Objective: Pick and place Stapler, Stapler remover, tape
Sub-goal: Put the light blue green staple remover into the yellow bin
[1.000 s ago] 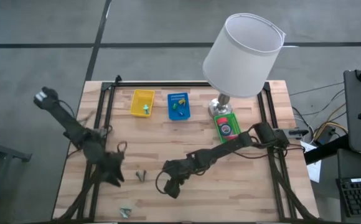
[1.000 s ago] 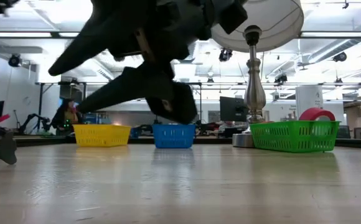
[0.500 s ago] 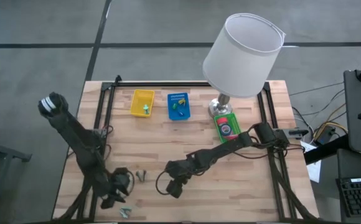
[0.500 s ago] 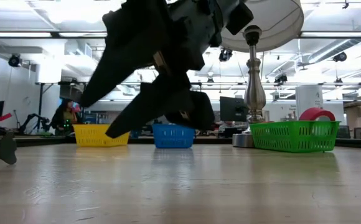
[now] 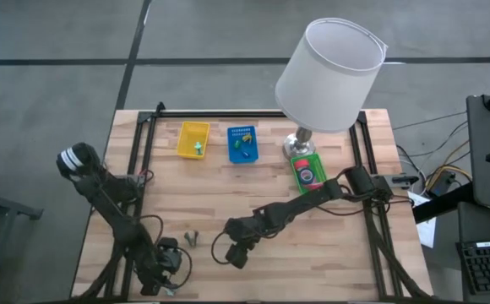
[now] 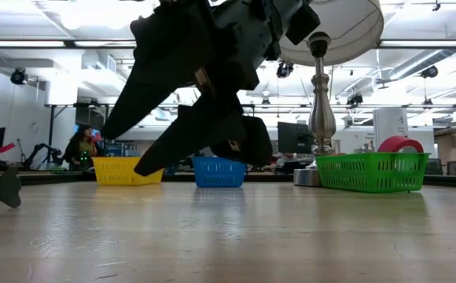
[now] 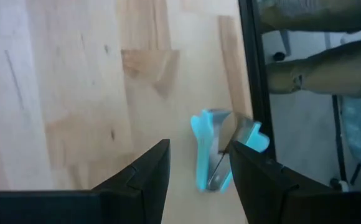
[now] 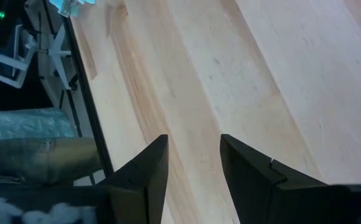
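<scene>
A pale-blue staple remover (image 7: 221, 152) with metal jaws lies flat on the wood table near its front left edge; it also shows in the right wrist view (image 8: 75, 6). My left gripper (image 5: 162, 270) is open and low over it. In the left wrist view (image 7: 199, 168) the remover lies just ahead of the fingertips and reaches into the gap between them; I cannot tell whether they touch it. My right gripper (image 5: 232, 253) is open and empty over the table's middle front (image 8: 193, 162). A red tape roll (image 6: 399, 145) lies in the green basket (image 5: 307, 169).
A yellow basket (image 5: 193, 139) and a blue basket (image 5: 242, 143) stand at the back, each with small items inside. A lamp (image 5: 329, 76) stands at the back right, beside the green basket. A small grey object (image 5: 192, 237) lies between the two grippers. A black frame rail (image 7: 252, 74) runs beside the remover.
My left gripper has gone toward the table's near edge and come down over the staple remover. The remover has stayed where it was.
</scene>
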